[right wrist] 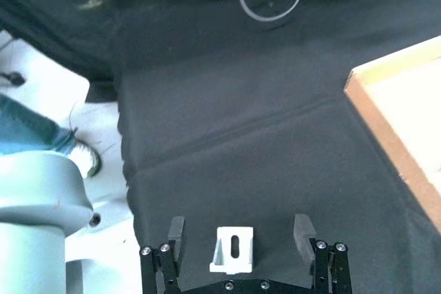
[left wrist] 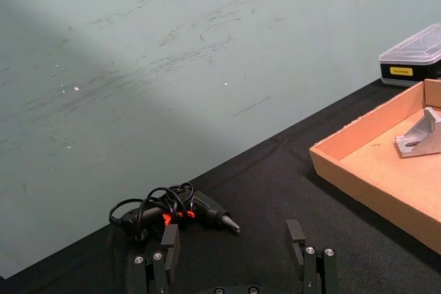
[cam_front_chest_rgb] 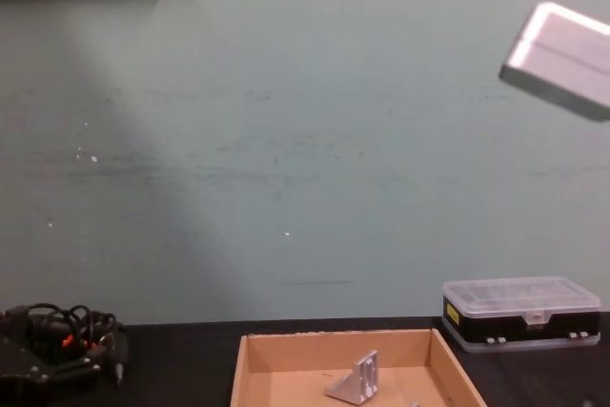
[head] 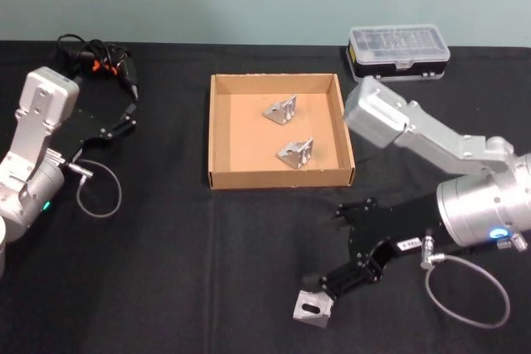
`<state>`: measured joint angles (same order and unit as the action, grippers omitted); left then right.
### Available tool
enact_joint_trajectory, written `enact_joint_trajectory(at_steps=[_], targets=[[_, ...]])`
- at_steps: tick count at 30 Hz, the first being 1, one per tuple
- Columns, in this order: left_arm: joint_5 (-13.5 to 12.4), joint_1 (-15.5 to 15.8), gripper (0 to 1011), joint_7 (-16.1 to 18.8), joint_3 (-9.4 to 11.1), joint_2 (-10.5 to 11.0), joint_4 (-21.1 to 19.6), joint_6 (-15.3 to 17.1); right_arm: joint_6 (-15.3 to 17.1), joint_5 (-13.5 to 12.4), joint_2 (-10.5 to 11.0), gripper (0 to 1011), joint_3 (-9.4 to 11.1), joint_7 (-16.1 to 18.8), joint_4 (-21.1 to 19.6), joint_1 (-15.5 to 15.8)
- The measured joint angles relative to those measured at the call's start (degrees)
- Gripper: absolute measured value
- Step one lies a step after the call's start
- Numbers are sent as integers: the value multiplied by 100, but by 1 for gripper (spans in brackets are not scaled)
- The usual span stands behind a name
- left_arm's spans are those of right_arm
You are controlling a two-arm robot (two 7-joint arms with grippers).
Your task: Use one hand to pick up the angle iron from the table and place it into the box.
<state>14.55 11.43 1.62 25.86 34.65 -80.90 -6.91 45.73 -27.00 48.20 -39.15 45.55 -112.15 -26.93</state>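
Note:
One angle iron (head: 312, 307) lies on the black table (head: 166, 271) near the front edge. My right gripper (head: 322, 248) hovers just over it, open. In the right wrist view the angle iron (right wrist: 233, 248) stands between the spread fingers (right wrist: 176, 233), untouched. The tan box (head: 217, 134) sits at the table's middle with two more angle irons (head: 280, 109) (head: 296, 153) inside. My left gripper (head: 131, 109) rests at the far left, open (left wrist: 233, 239) and holding nothing.
A clear-lidded plastic case (head: 398, 49) stands behind the box at the right. A black hot glue gun with coiled cable (head: 104, 60) lies at the back left, close to the left gripper. A grey cable loop (head: 99, 188) hangs by the left arm.

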Motion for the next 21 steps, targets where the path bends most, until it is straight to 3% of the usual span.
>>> enact_joint_trajectory(at_steps=[21], targets=[[0, 0, 1000, 0, 0, 0, 0, 0, 239, 446, 205, 1000, -1013, 180, 27, -594]])
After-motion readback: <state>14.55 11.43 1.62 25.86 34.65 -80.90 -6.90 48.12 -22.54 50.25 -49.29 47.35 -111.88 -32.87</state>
